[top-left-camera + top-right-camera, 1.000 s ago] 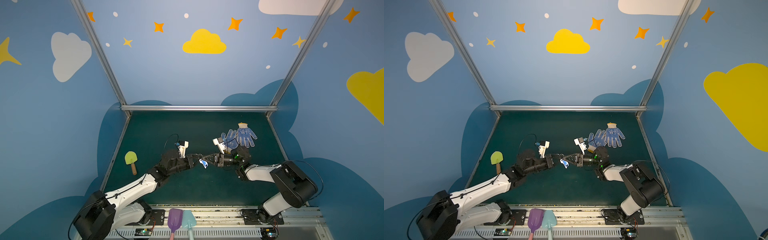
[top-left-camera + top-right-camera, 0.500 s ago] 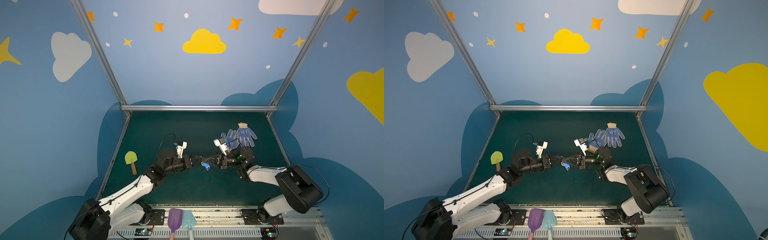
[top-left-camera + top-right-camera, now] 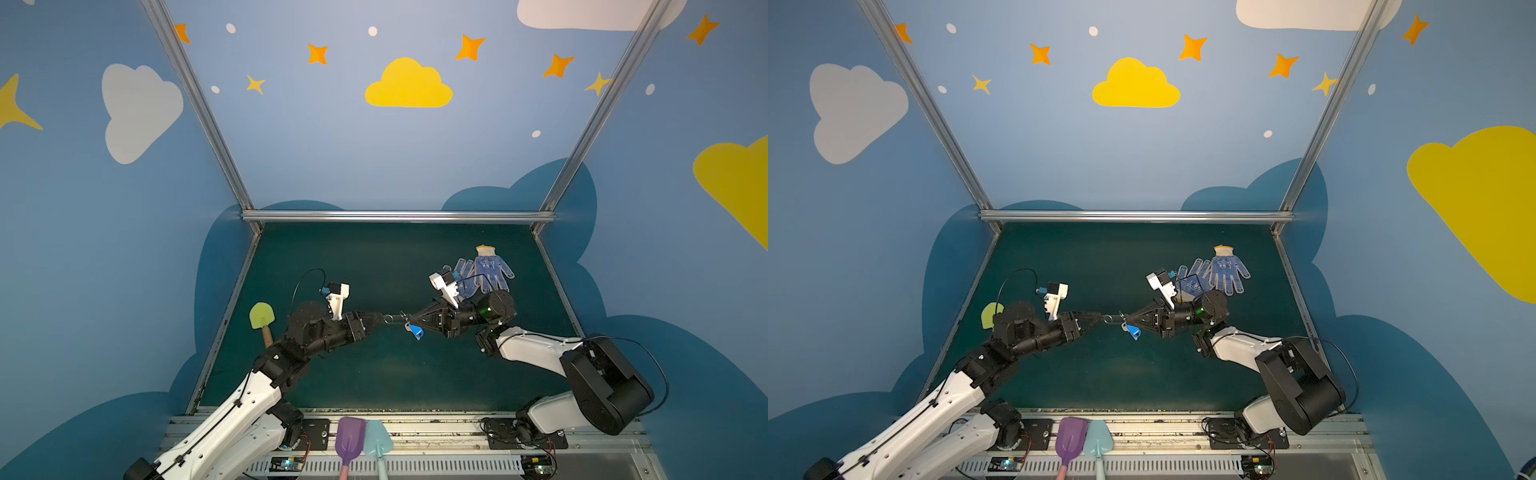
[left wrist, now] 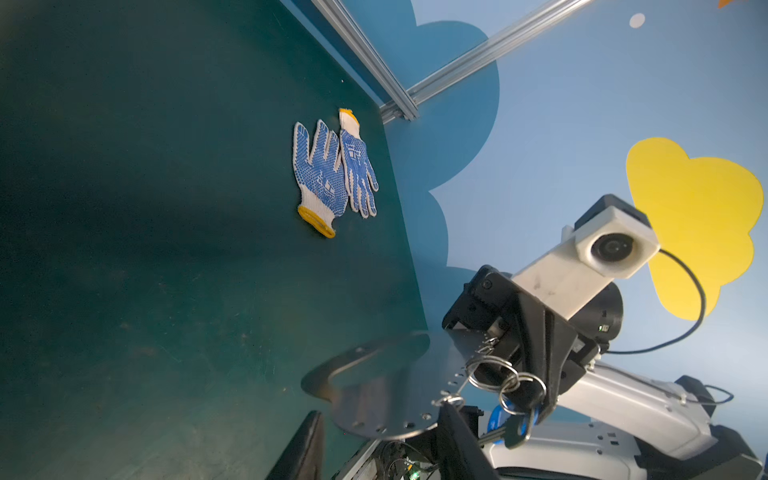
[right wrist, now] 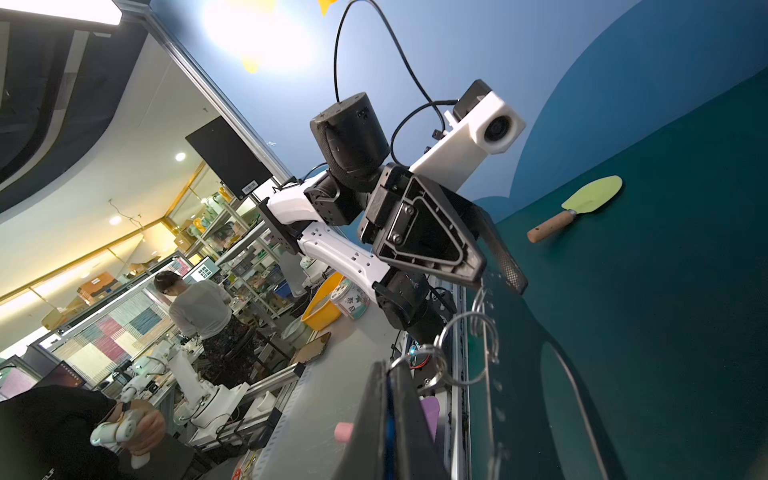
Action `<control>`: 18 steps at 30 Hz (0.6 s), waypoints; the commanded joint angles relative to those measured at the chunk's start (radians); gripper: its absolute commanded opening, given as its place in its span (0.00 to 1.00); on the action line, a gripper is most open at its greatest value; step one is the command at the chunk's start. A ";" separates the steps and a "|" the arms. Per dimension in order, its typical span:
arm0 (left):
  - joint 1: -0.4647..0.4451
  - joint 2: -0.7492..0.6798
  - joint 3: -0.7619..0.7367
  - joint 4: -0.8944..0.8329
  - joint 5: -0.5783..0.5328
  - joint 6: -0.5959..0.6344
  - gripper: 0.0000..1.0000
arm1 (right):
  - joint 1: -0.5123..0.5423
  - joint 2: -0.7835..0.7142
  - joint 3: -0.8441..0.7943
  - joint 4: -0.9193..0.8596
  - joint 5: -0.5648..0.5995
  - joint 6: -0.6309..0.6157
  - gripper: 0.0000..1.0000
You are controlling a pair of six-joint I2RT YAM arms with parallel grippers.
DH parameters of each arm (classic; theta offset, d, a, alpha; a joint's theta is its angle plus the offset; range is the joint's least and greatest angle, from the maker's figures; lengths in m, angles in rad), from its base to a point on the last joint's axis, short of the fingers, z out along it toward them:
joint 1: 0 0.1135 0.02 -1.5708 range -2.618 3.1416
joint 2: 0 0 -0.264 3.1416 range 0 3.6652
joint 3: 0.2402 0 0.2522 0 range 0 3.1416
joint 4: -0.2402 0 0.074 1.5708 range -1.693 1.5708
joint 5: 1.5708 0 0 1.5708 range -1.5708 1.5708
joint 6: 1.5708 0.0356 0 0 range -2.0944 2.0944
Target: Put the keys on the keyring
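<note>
Judging the job nearly done — keys [image 3: 415, 331] pinched in the closed right fingers [image 3: 424, 318] and seemingly linked onto the edge of the keyring [image 4: 395, 395], itself between the parted left fingers [image 3: 372, 320] above the surface [image 3: 374, 374] — only letting go left.

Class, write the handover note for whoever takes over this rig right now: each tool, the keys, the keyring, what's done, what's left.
Left tool: open, jaws apart at the keyring's curved edge.
Right tool: shut on the keys, blue piece hanging below.
Keyring: in the air above the mat, between both tools.
Done: rings seem linked to its holed edge; unconfirmed.
Left: check the link, then set everything down.
</note>
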 commanded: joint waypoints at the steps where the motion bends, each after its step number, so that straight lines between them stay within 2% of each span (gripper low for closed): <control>1: 0.011 -0.024 0.067 -0.066 -0.017 0.084 0.49 | 0.000 -0.024 0.038 0.056 -0.030 0.006 0.00; 7: 0.022 0.011 0.158 -0.097 -0.007 0.157 0.54 | 0.006 -0.010 0.045 0.056 -0.043 0.015 0.00; 10: 0.023 0.088 0.218 -0.089 0.093 0.199 0.55 | 0.013 -0.004 0.057 0.056 -0.056 0.024 0.00; 14: 0.023 0.182 0.286 -0.103 0.229 0.274 0.45 | 0.028 0.021 0.098 0.056 -0.082 0.061 0.00; 18: 0.023 0.228 0.310 -0.082 0.355 0.328 0.41 | 0.038 0.043 0.153 0.056 -0.104 0.099 0.00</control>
